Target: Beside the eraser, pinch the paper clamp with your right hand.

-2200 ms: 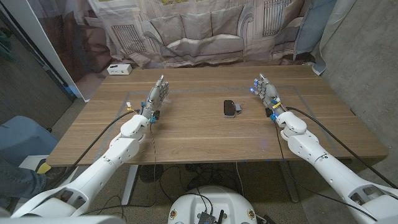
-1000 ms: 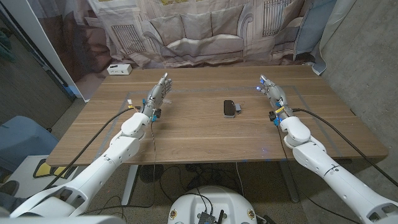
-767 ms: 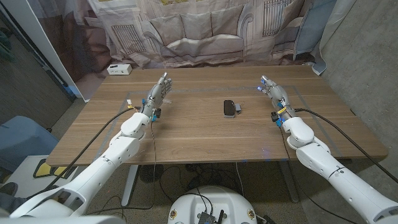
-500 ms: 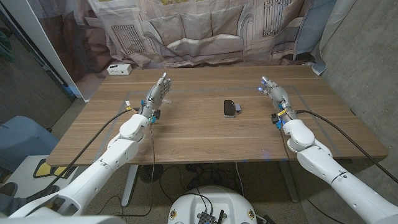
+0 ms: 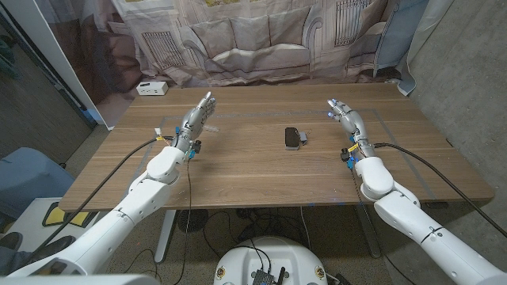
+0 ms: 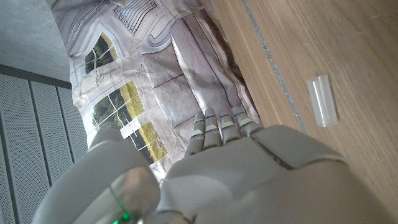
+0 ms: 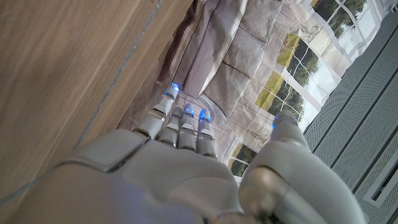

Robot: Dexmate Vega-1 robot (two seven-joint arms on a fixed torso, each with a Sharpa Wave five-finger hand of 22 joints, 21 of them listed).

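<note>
Clamp (image 5: 303,138) touching eraser (image 5: 292,138), whose long axis runs front-back. White box (image 5: 150,88) far-left. Right hand (image 5: 348,121), left hand (image 5: 196,119): fingers apart, empty.

No writing, label or number can be read anywhere. The white box (image 5: 150,88) at eleven o'clock is too small to read.

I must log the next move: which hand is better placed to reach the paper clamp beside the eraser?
Right. The right hand, open, is nearer the paper clamp, which lies on the eraser's right side. The left hand is farther away.
</note>
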